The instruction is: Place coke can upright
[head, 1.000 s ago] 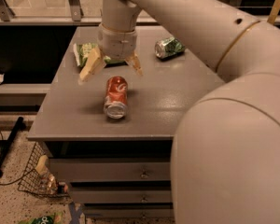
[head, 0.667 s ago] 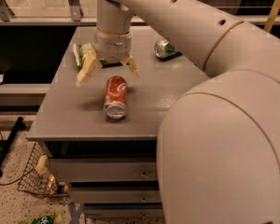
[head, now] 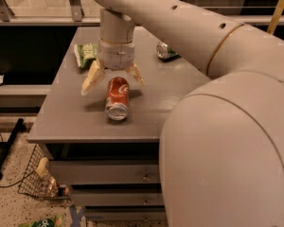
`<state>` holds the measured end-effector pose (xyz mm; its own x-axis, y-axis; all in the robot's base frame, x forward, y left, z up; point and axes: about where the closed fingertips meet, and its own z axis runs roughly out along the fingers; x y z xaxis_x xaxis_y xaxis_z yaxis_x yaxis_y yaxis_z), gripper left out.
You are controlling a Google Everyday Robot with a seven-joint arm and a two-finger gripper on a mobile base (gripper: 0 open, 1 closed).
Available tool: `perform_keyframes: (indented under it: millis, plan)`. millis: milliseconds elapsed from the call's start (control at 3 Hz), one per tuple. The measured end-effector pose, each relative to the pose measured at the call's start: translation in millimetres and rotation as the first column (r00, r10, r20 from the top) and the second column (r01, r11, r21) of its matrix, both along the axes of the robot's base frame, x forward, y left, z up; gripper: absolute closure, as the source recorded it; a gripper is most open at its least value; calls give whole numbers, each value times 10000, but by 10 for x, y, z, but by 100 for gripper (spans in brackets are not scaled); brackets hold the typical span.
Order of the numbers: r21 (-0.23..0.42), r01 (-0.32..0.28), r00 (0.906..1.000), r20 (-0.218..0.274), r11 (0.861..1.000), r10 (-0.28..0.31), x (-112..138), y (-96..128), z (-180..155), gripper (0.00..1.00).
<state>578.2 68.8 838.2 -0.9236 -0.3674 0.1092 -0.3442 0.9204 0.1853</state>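
The coke can (head: pixel 117 97) is red-orange with white lettering. It lies on its side on the grey table (head: pixel 66 117), its silver end facing the front edge. My gripper (head: pixel 113 78) hangs over the can's far end, open. One cream finger (head: pixel 92 77) is to the left of the can and the other finger (head: pixel 136 74) is to its right. The fingers straddle the can's far end and do not close on it.
A green snack bag (head: pixel 85 54) lies at the table's back left. A green can (head: pixel 166 50) lies on its side at the back right, partly behind my arm. Drawers sit under the tabletop. A wire basket (head: pixel 38 179) stands on the floor at the lower left.
My gripper has come down, so its open fingers now straddle the can's far end. The can has not moved.
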Motion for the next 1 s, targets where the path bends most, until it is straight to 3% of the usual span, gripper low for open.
perform_keyframes:
  millis: [333,1000]
  plan:
    - [-230,175,9998,-80,9996,-177,-53,-64,-41,18]
    - [-607,-29,9983,577,9982,64,-8,-114,117,65]
